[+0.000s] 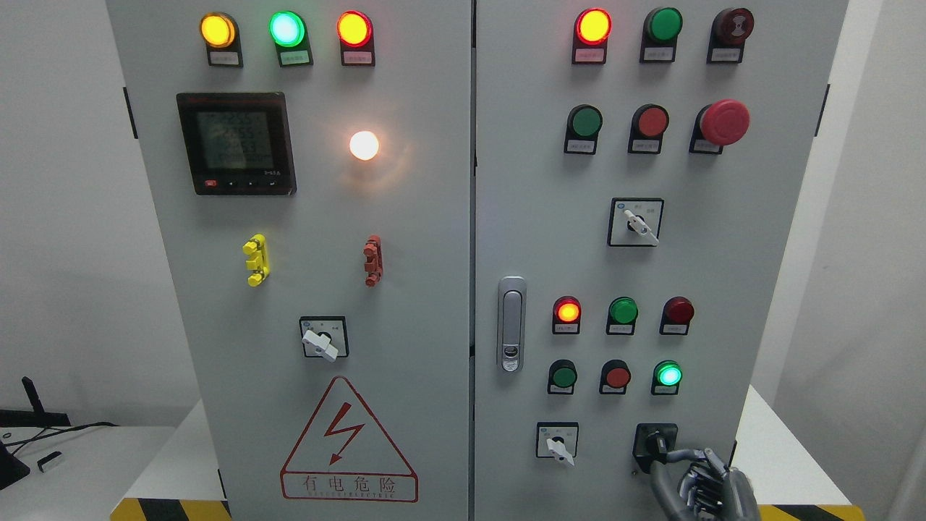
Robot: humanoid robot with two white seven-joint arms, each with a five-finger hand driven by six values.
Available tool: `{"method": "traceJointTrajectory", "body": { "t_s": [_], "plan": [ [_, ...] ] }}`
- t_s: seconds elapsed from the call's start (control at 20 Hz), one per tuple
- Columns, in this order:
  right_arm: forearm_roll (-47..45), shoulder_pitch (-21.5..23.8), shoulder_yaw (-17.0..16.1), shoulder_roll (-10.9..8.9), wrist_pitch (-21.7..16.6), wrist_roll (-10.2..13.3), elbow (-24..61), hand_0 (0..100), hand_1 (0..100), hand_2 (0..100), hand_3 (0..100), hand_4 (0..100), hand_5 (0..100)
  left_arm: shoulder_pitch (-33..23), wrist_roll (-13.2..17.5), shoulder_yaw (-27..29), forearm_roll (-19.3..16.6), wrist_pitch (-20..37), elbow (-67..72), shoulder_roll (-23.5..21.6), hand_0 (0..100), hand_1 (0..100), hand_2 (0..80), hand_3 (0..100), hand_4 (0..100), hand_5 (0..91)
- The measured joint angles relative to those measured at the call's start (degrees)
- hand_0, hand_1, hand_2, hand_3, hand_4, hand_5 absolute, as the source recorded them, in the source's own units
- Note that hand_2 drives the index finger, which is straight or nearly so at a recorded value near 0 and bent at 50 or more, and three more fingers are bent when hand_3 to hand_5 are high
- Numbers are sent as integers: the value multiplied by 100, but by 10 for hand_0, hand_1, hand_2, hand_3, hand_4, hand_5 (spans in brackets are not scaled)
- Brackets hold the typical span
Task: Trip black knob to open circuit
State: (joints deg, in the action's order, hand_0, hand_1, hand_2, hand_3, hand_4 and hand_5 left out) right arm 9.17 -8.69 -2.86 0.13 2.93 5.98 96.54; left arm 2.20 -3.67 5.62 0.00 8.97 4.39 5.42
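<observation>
A: Knob [655, 443], black, low on the right door [723, 275] of the cabinet, in a square black plate; white selector [558, 445] just to its left. Status?

B: Right hand [705, 474] comes up from the bottom edge at the right. Two fingertips [669, 456] touch the knob's lower right side; the other fingers are curled below. I judge it a pinch just being formed, not a full grip. Whether the knob has turned at all, I cannot tell: its pointer is too small and partly covered.

A: Task progress, then?

B: Reach done, contact made. The twist that trips it looks not yet done. Lamps are lit all over the panel, among them a green lamp [668, 375] above the knob, an orange lamp [568, 311] higher up, and a white bulb [364, 145] on the left door.

A: Left hand?

B: Not in view.

A: Surroundings, obstructions?

B: Nothing stands between hand and knob. Near items: the white selector beside it, a row of push buttons above, a door latch [511, 323] at the seam. Well apart: a mushroom stop [723, 121] at upper right, a meter [236, 142], a hazard sign [349, 443]. The risk I see is fingers slipping off a small knob.
</observation>
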Motion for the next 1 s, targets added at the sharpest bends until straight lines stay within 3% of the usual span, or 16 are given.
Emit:
{"method": "traceJointTrajectory", "body": {
  "t_s": [0.2,0.35,0.45,0.55,0.65,0.75,0.8,0.85,1.0],
  "plan": [
    [3,86,-12,-44,-457,-18,-17,406,666,403,795,903,1000,0,0,0,0,0,0,0,120,389,0,0,0,0],
    [7,135,-23,-87,-971,-22,-54,385,655,340,701,784,915,0,0,0,0,0,0,0,120,389,0,0,0,0],
    [10,166,-27,-111,-1339,-26,-93,369,622,271,614,670,781,0,0,0,0,0,0,0,120,389,0,0,0,0],
    [11,210,-35,-133,-1597,-48,-125,366,580,219,542,613,722,0,0,0,0,0,0,0,120,389,0,0,0,0],
    [12,282,-39,-156,-1881,-120,-152,361,548,138,440,494,625,0,0,0,0,0,0,-1,120,389,0,0,0,0],
    [13,382,-46,-177,-2220,-194,-173,376,439,28,281,295,375,0,0,0,0,0,0,-1,120,389,0,0,0,0],
    [13,471,-46,-185,-2397,-255,-186,369,414,4,249,256,327,0,0,0,0,0,0,-1,120,389,0,0,0,0],
    [12,533,-48,-194,-2561,-331,-194,327,345,0,163,145,201,0,0,0,0,0,0,-1,120,389,0,0,0,0],
    [-2,686,-54,-212,-2885,-508,-214,217,238,0,46,0,66,0,0,0,0,0,0,-1,120,389,0,0,0,0]
  ]
}}
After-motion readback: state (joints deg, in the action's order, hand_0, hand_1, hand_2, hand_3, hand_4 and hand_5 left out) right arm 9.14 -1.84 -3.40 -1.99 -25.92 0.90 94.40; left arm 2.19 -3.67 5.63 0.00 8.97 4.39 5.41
